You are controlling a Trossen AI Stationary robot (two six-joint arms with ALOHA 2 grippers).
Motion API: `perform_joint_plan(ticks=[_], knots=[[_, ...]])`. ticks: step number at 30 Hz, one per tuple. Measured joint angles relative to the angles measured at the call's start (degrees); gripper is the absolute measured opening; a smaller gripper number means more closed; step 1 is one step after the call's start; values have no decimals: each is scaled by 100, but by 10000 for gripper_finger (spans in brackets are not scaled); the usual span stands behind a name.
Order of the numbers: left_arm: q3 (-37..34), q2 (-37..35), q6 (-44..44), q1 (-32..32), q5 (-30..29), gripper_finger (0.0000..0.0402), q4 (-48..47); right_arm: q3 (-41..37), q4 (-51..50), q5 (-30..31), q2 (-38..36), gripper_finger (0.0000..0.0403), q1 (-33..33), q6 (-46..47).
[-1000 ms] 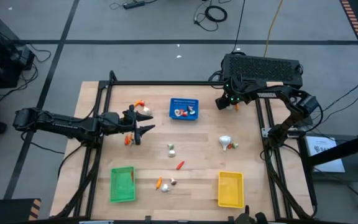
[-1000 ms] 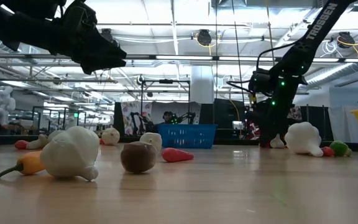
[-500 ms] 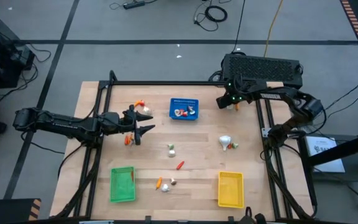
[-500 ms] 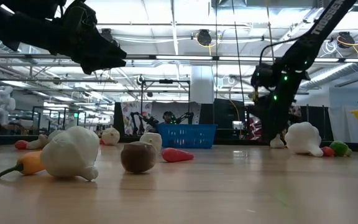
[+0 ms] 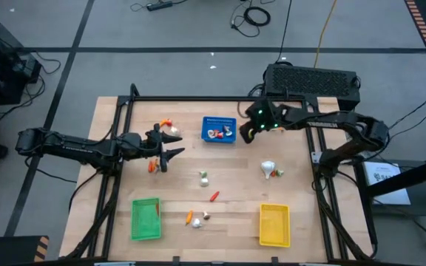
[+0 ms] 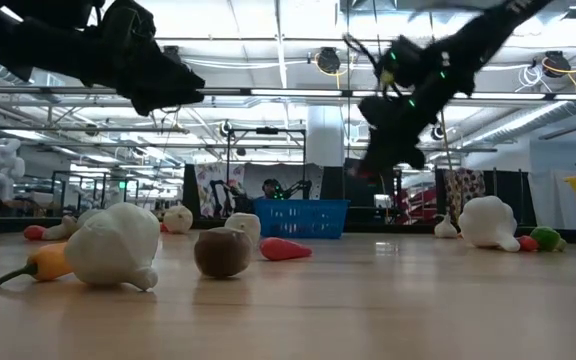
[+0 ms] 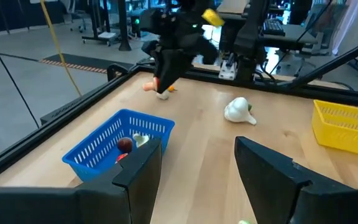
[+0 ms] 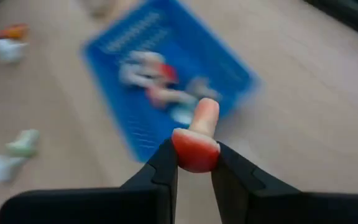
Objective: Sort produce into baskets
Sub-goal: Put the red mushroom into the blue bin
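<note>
My right gripper (image 5: 245, 131) hangs above the table just right of the blue basket (image 5: 219, 129) and is shut on a small red piece with a pale stem (image 8: 197, 142). The blue basket (image 8: 166, 93) holds a few white-and-red pieces. My left gripper (image 5: 170, 145) is open and empty at the table's left, above an orange stick (image 5: 152, 167). A white garlic bulb (image 5: 268, 168), a red stick (image 5: 214, 196) and small white pieces (image 5: 204, 177) lie loose on the table. The green basket (image 5: 146, 219) and the yellow basket (image 5: 274, 224) stand near the front edge. My right gripper pinches the piece's red round part (image 8: 194, 155) between its two fingertips. The pale stem (image 8: 205, 115) sticks out beyond the fingers. The piece is lifted clear of the table, beside the blue basket's rim.
An orange stick (image 5: 166, 120) and a white bulb (image 5: 174, 131) lie at the far left. An orange stick and white pieces (image 5: 195, 218) lie between the green and yellow baskets. A black frame rail (image 5: 198, 98) runs along the far edge.
My right gripper has gone from the table's far right corner toward the left, up to the blue basket, and has risen higher above the table, carrying the small red piece with it.
</note>
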Motion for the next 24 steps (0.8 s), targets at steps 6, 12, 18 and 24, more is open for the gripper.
perform_joint_plan(ticks=[6,12,18,24], knots=[[0,-4,124,0,39,209,245,688,-19,415,231,63,1067,-94],[0,-4,148,0,42,209,416,967,-38,1128,578,64,1558,-283],[91,-6,153,0,251,209,473,1006,115,2544,707,64,1501,-136],[166,-7,417,5,350,209,472,1013,478,1738,864,64,1356,-199]])
